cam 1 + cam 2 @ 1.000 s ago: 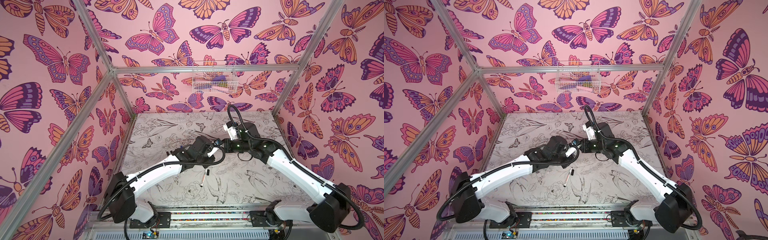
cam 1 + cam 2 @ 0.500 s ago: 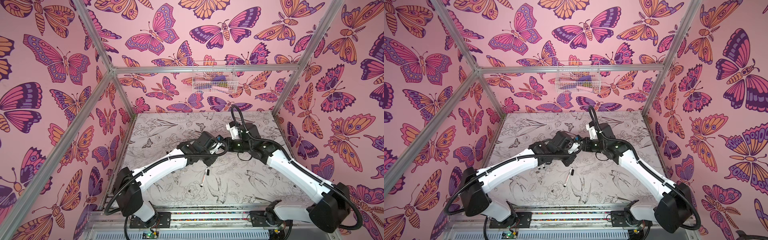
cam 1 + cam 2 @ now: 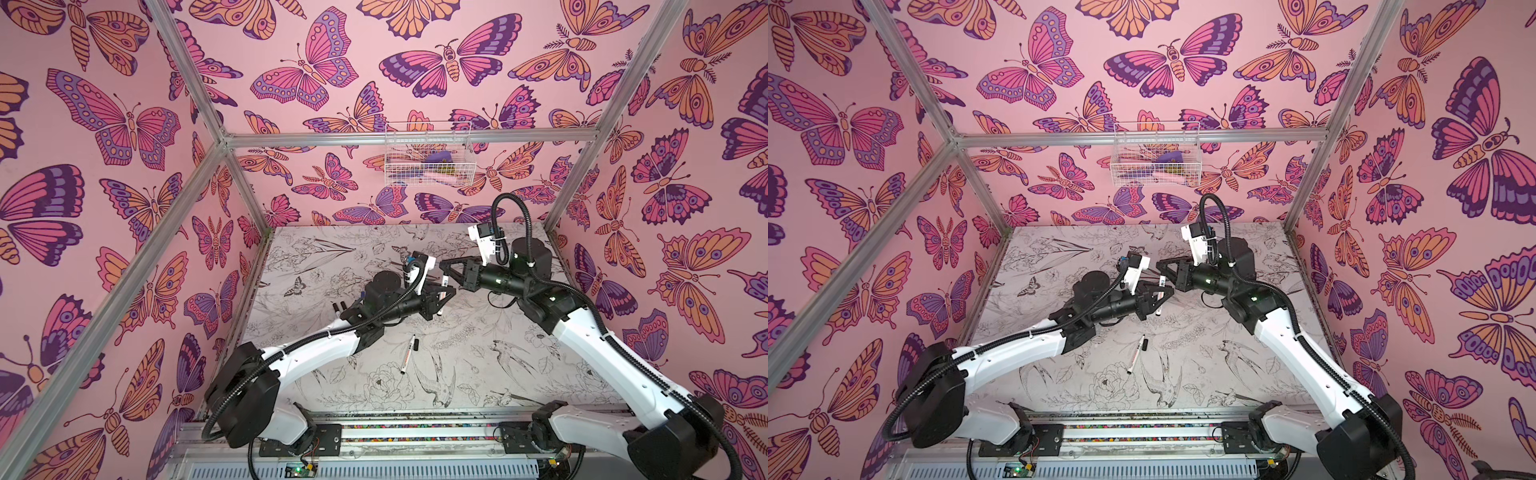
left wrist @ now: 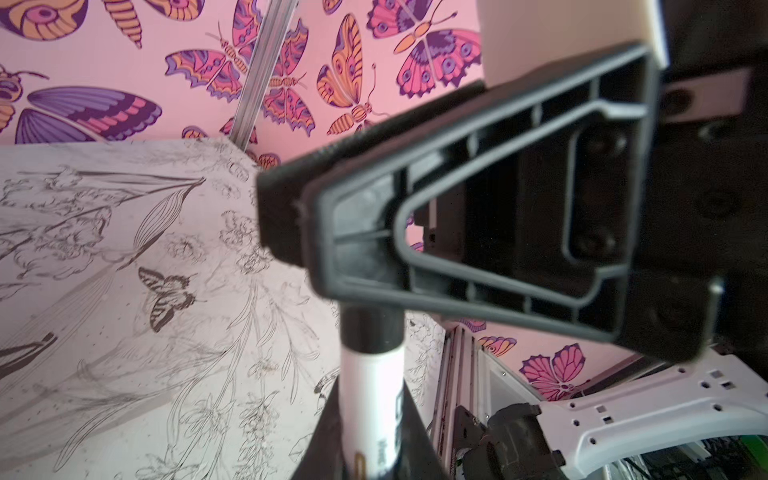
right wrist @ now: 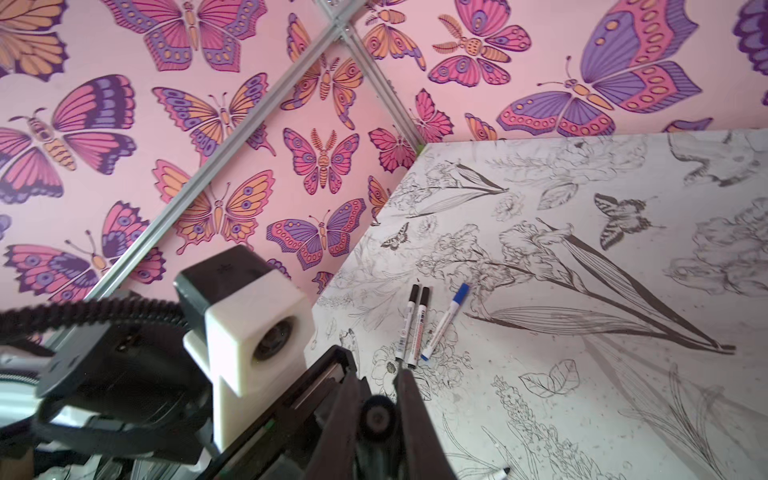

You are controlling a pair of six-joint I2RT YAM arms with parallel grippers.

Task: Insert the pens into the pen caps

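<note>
Above the middle of the table my left gripper [image 3: 441, 296] [image 4: 370, 461] is shut on a white pen [image 4: 371, 399] [image 3: 1159, 296]. The pen's far end sits in a black pen cap [image 4: 371, 330] [image 5: 376, 415]. My right gripper [image 3: 446, 271] [image 5: 376, 392] is shut on that cap and meets the left one tip to tip. An uncapped pen [image 3: 407, 355] [image 3: 1135, 355] lies on the table nearer the front, a loose black cap [image 3: 417, 343] beside its top end. Three capped pens, two black [image 5: 411, 324] and one blue [image 5: 444, 322], lie side by side at the left.
The left arm [image 3: 316, 353] hides most of the capped pens in both top views; only two black caps [image 3: 338, 307] peek out. A wire basket [image 3: 428, 158] hangs on the back wall. Pink butterfly walls with metal posts enclose the table [image 3: 519, 365].
Both grippers stay shut and joined at the pen. The meeting point has shifted slightly toward the back, the right wrist has drawn back and right, and the left arm has swung a little.
</note>
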